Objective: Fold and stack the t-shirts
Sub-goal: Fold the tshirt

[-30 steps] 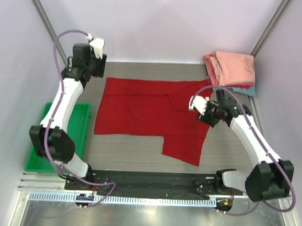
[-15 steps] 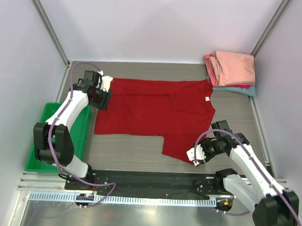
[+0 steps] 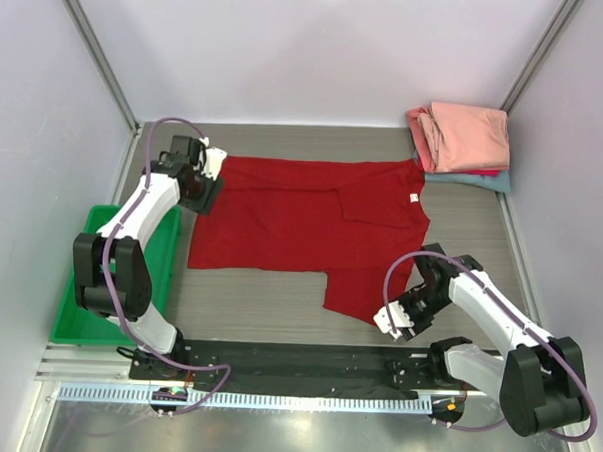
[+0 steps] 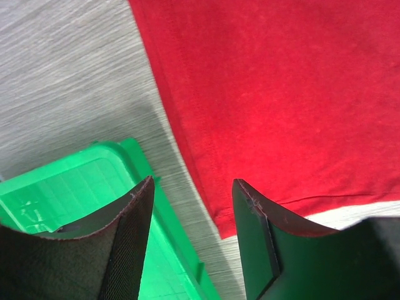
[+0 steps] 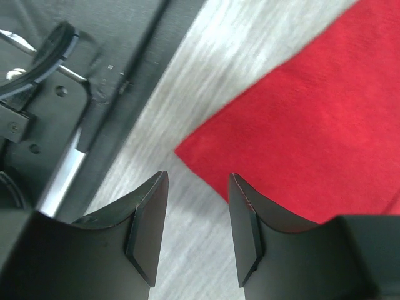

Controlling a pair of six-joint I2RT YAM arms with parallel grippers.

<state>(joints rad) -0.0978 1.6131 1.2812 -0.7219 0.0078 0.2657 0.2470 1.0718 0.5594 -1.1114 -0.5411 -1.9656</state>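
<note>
**Material.** The deep red t-shirt (image 3: pixel 302 221) is thin knit cloth and is judged light, limp and non-fragile. It will not hold a shape. Any unsupported part will sag and drag across the bench (image 3: pixel 258 294), and a single layer is likely to wrinkle under a sliding tool.

**Location.** The shirt lies spread flat across the middle of the bench, with one flap reaching toward the near edge on the right. The folded t-shirts (image 3: pixel 465 138) are stacked at the far right corner, right beside it. The green tray (image 3: pixel 72 316) sits at the left, just beside the shirt's left edge.

**Tool state.**
- The left tool (image 4: pixel 190 187) hangs over the shirt's near left corner, jaws apart and empty.
- The right tool (image 5: pixel 197 181) hangs over the near corner of the flap, jaws apart and empty.

**Grasp points.** Take hold at corners and hems, where the stitched edge is thicker and gives firmer purchase. Pinch both corners together to keep the edge taut during the fold.
</note>
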